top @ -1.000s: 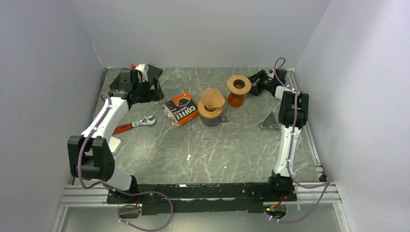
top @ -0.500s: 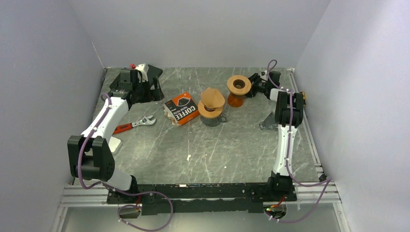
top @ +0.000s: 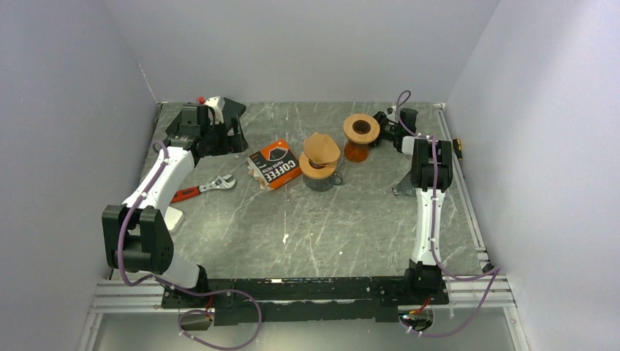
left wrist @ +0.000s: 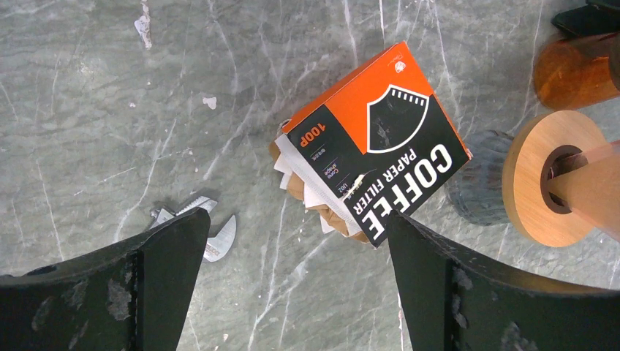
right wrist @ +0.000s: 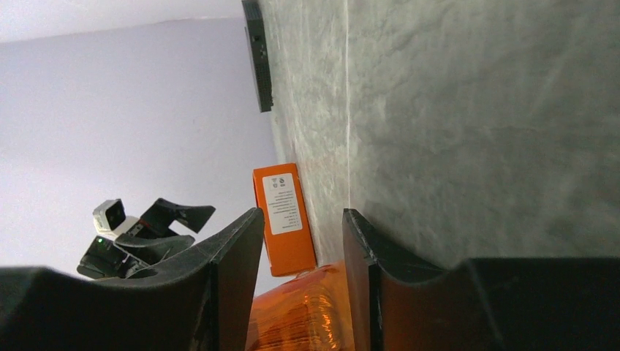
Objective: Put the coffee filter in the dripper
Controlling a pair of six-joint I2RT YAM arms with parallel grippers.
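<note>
The left gripper [left wrist: 296,223] hangs over the grey stone counter [left wrist: 88,110] with its fingers spread wide and nothing held between them. Just off one fingertip lies the head of an adjustable wrench [left wrist: 208,232] with a red handle. Under the gap between the fingers, an orange and black box of coffee paper filters [left wrist: 380,142] lies flat, and brown and white loose filters [left wrist: 307,194] spill from its open end. Past the other fingertip stands a dark glass server [left wrist: 475,186] carrying a dripper with a wooden collar [left wrist: 530,183]. A brown paper coffee filter [left wrist: 592,194] rests in that opening, leaning to one side.

Further right, well away from the left gripper, an amber glass dripper [top: 360,129] with its own wooden collar stands upright with no filter in it. The right gripper [right wrist: 301,213] is turned on its side right against it, fingers a narrow way apart. Amber glass fills the gap near their roots, but I cannot tell whether the pads press on it. A small metal piece [top: 406,187] lies on the counter beside the right arm, on the near side of that gripper.
</note>
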